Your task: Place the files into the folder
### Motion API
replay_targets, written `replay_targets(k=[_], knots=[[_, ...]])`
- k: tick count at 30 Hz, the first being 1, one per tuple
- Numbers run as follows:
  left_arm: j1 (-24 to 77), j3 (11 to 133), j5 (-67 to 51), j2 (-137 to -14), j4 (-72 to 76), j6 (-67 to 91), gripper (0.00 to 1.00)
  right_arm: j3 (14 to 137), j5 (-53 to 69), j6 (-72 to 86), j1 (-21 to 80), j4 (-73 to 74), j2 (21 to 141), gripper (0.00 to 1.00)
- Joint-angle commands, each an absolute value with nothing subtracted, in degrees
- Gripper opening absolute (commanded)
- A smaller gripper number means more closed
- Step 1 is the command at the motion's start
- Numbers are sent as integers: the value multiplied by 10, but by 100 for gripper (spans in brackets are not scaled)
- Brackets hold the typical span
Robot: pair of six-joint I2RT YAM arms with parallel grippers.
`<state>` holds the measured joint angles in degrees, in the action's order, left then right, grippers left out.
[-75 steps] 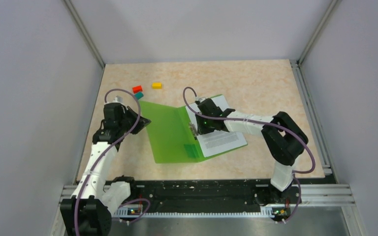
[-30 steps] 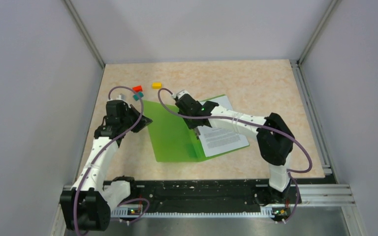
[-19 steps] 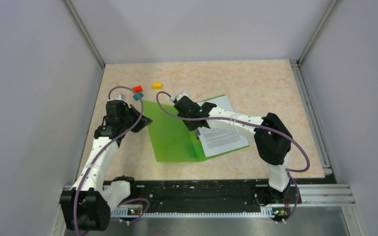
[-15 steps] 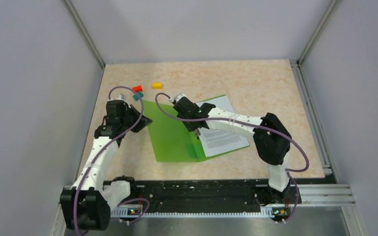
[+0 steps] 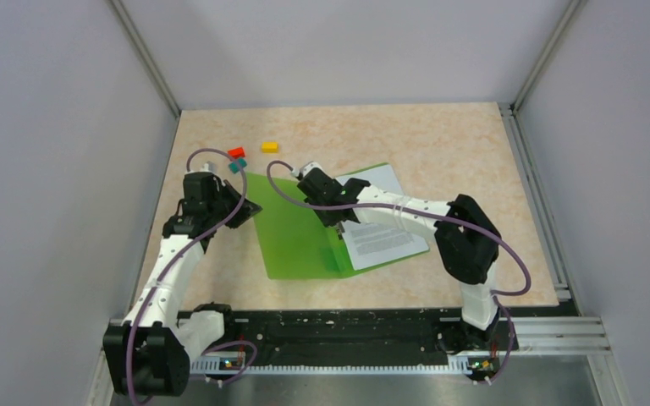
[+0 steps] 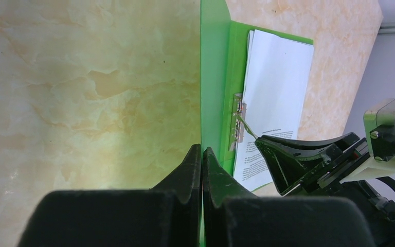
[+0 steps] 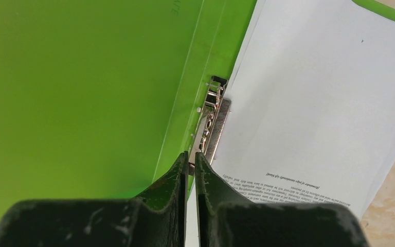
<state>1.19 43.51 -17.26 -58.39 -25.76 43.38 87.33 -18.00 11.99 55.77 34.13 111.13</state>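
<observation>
top view: folder (image 5: pixel 292 237) lies open, files (image 5: pixel 385 241) on its right inner panel beside the spine. The left gripper (image 5: pixel 250 207) is at the cover edge, the right gripper (image 5: pixel 334 222) over the spine.
left wrist: jaws clamped on the cover, which is seen edge-on. A thin clip lever (image 6: pixel 247 126) runs into the right gripper's tips.
right wrist: jaws nearly together at the metal clip (image 7: pixel 215 116), apparently pinching that lever; contact too small to confirm.
progress: files are in place. I'd judge clamping them and closing the cover remain.
</observation>
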Motion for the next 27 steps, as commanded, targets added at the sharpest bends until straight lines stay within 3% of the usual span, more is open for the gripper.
replay_targets(k=[1, 10, 27], knots=[[13, 446, -149, -582, -255, 432, 0, 854, -200, 125, 565, 339, 1096, 6], [12, 441, -123, -576, -263, 434, 0, 805, -201, 139, 564, 324, 1071, 0], [12, 436, -120, -580, -267, 432, 0, 728, -165, 162, 553, 288, 1067, 0]])
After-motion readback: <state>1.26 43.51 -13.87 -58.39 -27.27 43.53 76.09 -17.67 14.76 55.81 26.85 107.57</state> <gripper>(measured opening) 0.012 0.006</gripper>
